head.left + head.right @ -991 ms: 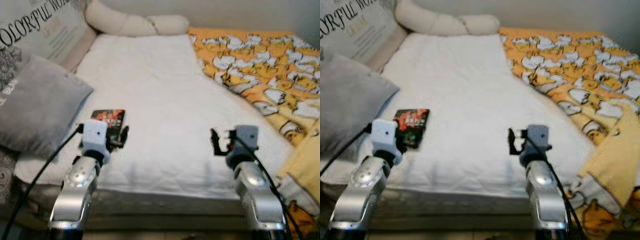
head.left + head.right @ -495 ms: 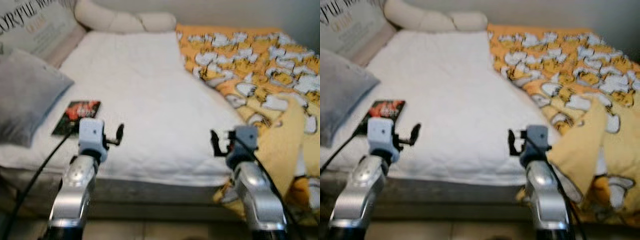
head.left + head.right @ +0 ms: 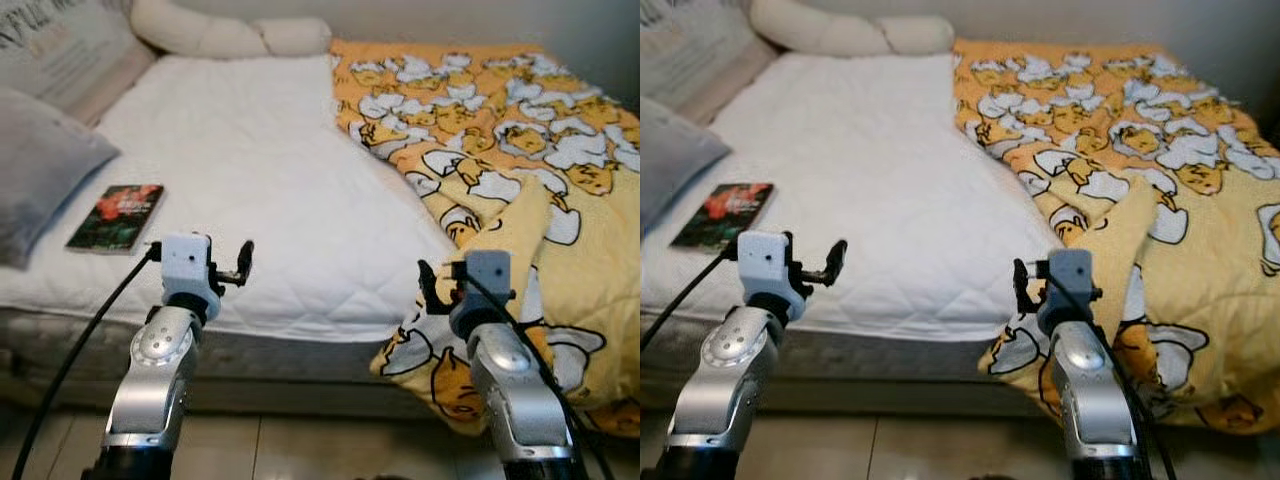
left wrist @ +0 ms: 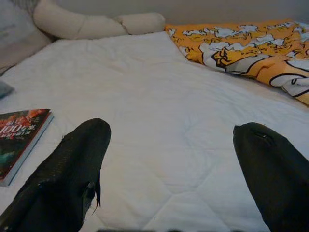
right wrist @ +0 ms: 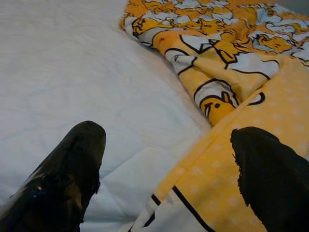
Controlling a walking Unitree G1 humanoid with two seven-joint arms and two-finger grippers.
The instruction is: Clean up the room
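Note:
A white quilted bed (image 3: 250,150) lies in front of me. A yellow blanket with a duck print (image 3: 500,130) is crumpled over its right half and hangs off the near edge. A dark book with a red cover (image 3: 115,216) lies flat near the bed's left front edge, by a grey pillow (image 3: 35,170). My left gripper (image 3: 238,268) is open at the bed's near edge, to the right of the book (image 4: 19,135). My right gripper (image 3: 428,288) is open beside the hanging blanket fold (image 5: 227,183). Neither holds anything.
A long cream bolster (image 3: 230,35) lies along the head of the bed, and a printed cushion (image 3: 60,50) leans at the far left. Tiled floor (image 3: 300,450) shows below the mattress edge. A black cable (image 3: 70,360) runs along my left arm.
The whole view has shifted: the bed, book and pillow now sit further left and the duck blanket takes up more of the right. Both grippers stay open and have moved to the right.

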